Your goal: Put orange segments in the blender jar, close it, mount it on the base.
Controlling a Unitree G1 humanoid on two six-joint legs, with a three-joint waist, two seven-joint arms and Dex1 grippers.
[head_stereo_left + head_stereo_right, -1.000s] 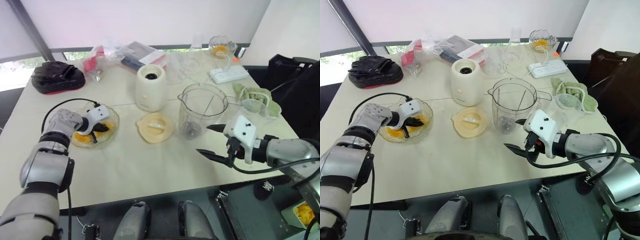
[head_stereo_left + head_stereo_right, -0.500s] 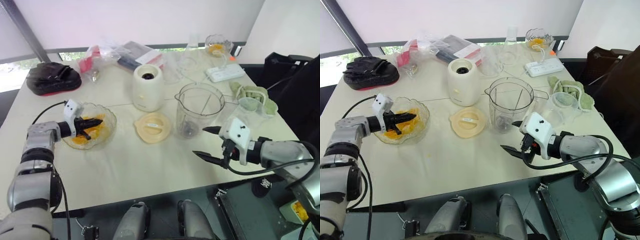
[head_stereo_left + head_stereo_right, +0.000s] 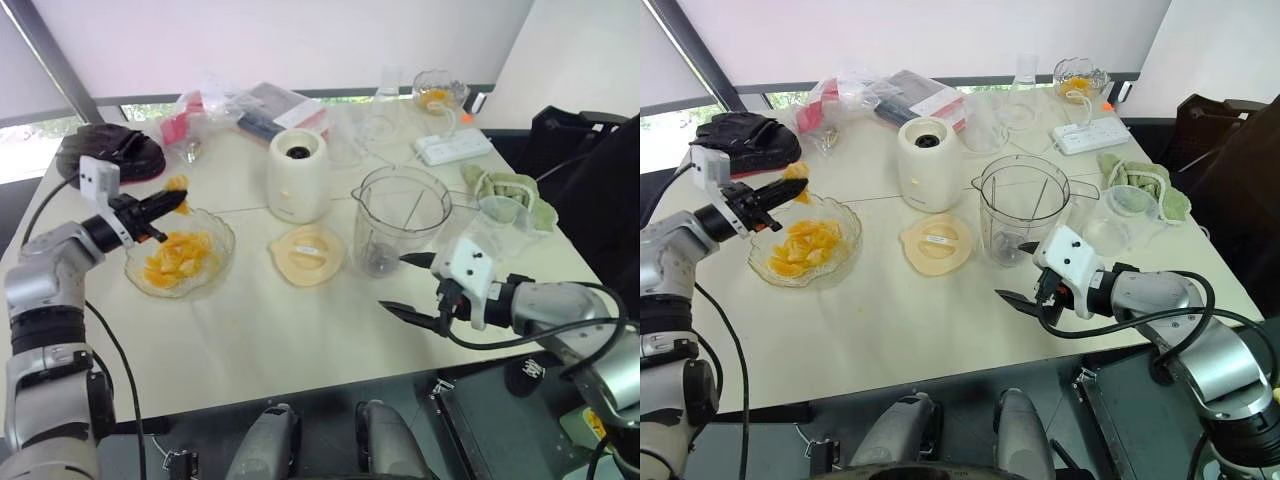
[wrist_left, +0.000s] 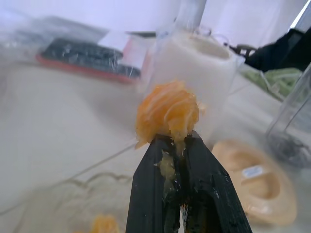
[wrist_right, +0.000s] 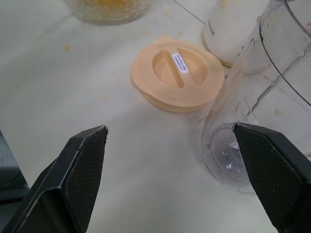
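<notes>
My left gripper (image 3: pixel 168 201) is shut on an orange segment (image 3: pixel 177 183), held in the air above the far left rim of the glass bowl (image 3: pixel 222 245), which holds several more segments. In the left wrist view the segment (image 4: pixel 167 110) sticks out beyond the black fingertips (image 4: pixel 160 160). The clear blender jar (image 3: pixel 404 215) stands upright and lidless at centre right. Its peach lid (image 3: pixel 308 253) lies flat on the table beside it. The cream base (image 3: pixel 299 176) stands behind the lid. My right gripper (image 3: pixel 397 284) hovers open just in front of the jar, with nothing between its fingers.
A white power strip (image 3: pixel 456 147), a green cloth (image 3: pixel 512 188) and a clear cup (image 3: pixel 497 214) lie right of the jar. Black gloves (image 3: pixel 110 150) and plastic-wrapped packages (image 3: pixel 240 105) sit along the far edge. A small glass bowl (image 3: pixel 437 90) stands at the back right.
My left gripper has risen out of the bowl with an orange segment, moving up and toward the far left. The right gripper has barely moved.
</notes>
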